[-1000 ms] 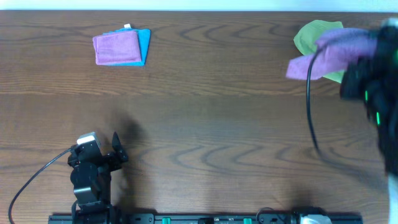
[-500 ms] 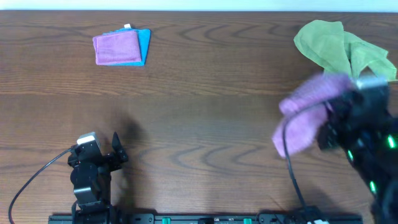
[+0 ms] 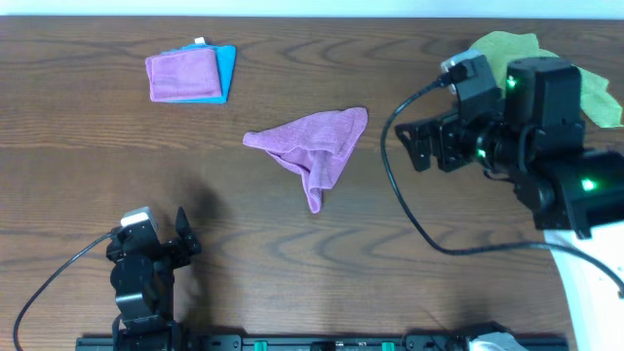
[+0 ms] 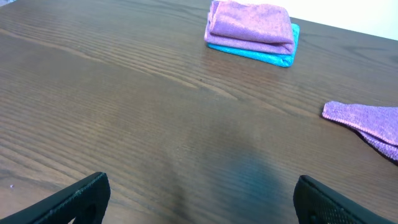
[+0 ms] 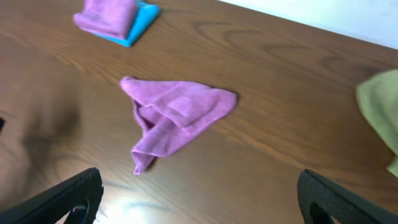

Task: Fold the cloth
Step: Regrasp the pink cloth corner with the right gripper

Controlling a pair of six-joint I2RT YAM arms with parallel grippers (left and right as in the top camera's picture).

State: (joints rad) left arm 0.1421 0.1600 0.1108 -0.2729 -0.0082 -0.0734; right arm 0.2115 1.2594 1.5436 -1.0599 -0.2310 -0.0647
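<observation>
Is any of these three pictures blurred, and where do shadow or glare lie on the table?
Overhead: sharp, with a soft dark shadow on the table left of centre. Left wrist: clear, the folded purple cloth in focus, a dim shadow on the wood ahead. Right wrist: softer overall, the crumpled purple cloth slightly blurred, pale glare at lower left.

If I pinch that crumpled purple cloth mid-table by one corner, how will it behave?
Probably floppy: the cloth lies in soft overlapping folds with a trailing tail, so it should hang limp when lifted. It looks thin, likely light. Pushed across the wooden table, it would probably bunch rather than slide cleanly.
</observation>
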